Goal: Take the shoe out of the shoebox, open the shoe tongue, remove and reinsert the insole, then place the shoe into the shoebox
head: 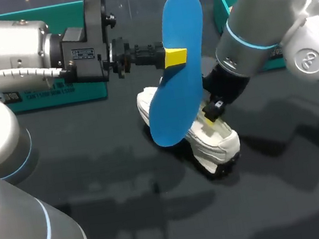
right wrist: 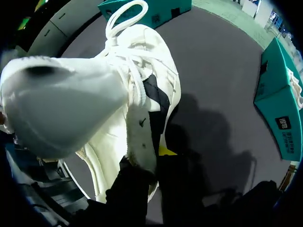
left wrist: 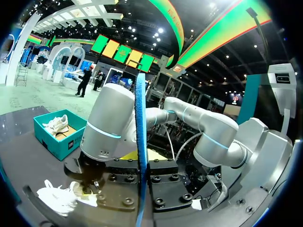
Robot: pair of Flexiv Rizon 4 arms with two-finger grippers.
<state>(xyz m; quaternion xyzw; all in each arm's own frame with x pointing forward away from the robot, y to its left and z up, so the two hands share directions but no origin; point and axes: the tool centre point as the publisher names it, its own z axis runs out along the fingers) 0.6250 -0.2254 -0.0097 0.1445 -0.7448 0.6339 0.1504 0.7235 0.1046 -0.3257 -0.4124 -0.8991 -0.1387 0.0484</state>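
1. Shoe (head: pixel 214 141), white, sits near the middle of the dark counter (head: pixel 97 183), outside both teal boxes. My right pincer (head: pixel 212 116) comes down onto it from above.
2. Only the right wrist view shows that grip up close. The shoe's side wall runs down between the fingers with one yellow tip pressed against it, so this pincer is clamped on the shoe. The laces lie loose ahead of it.
3. The blue insole (head: pixel 176 69) is held in the air above the shoe by my left pincer (head: pixel 173 57), which is pinched narrow on its edge about halfway along. The head view shows the insole's broad face, tilted, with its lower end in front of the shoe.
4. The left wrist view shows the insole edge-on, as a thin upright blue strip between that pincer's fingers. My right arm is beyond it, with the shoe beneath.
5. That view looks into the right shoebox (left wrist: pixel 52 142), where a second shoe (left wrist: pixel 57 124) lies. The head view shows just that box's walls, and the left shoebox (head: pixel 54 96) behind my left arm.
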